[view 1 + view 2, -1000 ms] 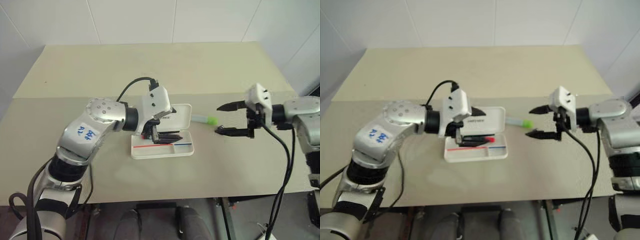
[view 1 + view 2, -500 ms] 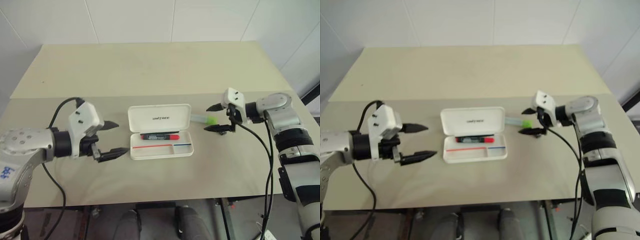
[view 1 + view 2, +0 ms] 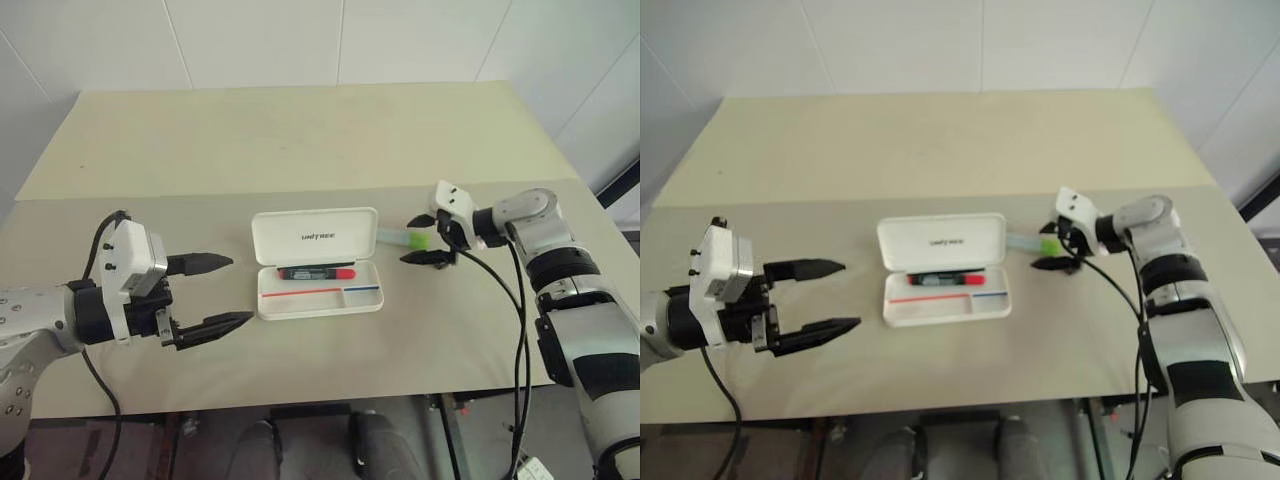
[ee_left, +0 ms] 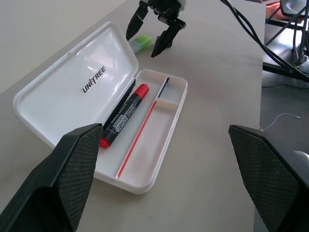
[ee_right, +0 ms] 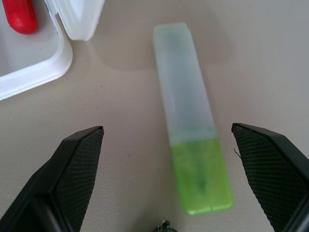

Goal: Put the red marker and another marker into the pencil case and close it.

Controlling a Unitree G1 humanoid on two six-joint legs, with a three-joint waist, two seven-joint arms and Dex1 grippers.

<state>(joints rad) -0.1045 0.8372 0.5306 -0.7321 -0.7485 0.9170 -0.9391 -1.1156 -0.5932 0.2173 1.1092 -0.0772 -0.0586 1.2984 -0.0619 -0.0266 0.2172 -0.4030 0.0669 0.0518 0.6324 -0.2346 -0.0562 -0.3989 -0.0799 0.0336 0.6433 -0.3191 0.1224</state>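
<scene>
With the red marker lying in the open pencil case at frame centre, I am bringing the right gripper, fingers spread and empty, around the green marker beside it, while the left gripper is hanging open at lower left; next I should be closing squarely on its barrel.

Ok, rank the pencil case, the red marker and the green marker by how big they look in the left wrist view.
1. pencil case, lying open, by far the largest.
2. red marker, lying in the tray.
3. green marker, smallest; it lies farther from the camera, partly hidden behind the lid, so the true comparison with the red marker is uncertain.
</scene>
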